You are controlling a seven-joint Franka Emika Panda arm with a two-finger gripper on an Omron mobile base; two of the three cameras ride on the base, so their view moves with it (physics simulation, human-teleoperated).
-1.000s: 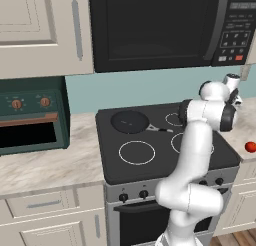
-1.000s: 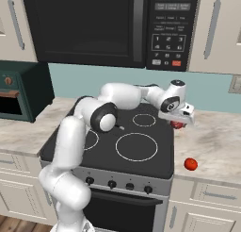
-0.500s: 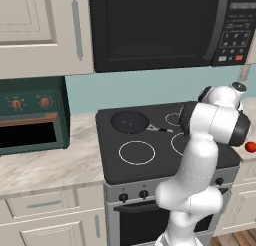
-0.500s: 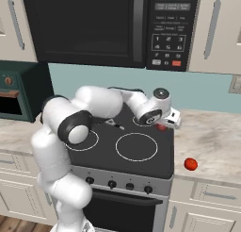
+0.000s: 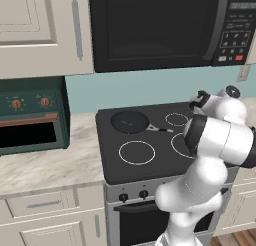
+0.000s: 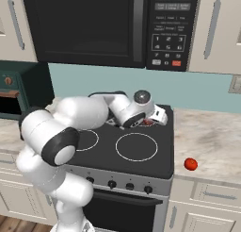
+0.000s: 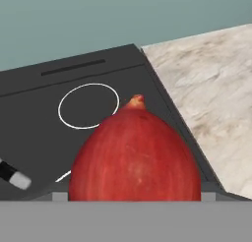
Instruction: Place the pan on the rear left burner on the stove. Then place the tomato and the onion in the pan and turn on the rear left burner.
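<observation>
Already set on the rear left burner (image 5: 130, 121) of the stove (image 5: 150, 162): the pan (image 5: 129, 121), black and shallow, with its thin handle pointing right toward the middle of the glass top. Still empty, as far as can be seen from the left base view. Close in front of the hand camera: the onion (image 7: 135, 157), red-brown, pointed tip up, seemingly between the jaws of the tool (image 6: 149, 122), though the fingertips themselves hidden behind it; jaws standing wide, and wide enough to be a grip on so round a thing, so held is the likely reading. From the right base view, a bit of red visible under the tool, over the rear right part of the stove. Lying well apart on the marble desk (image 6: 212, 136) to the right of the stove, near its front edge: the tomato (image 6: 190, 164), untouched. Step in hand, by judgement: carrying the onion toward the pan. Needed next: a sweep left across the glass top until above the pan, then lowering and opening so as not to let the onion roll over the low rim. After that, back for the tomato, and last the knob on the silver front panel (image 6: 127, 179). Arm pose: folded tightly, elbow bulging toward the cameras, forearm reaching over the back of the stove, wrist bent downward.
</observation>
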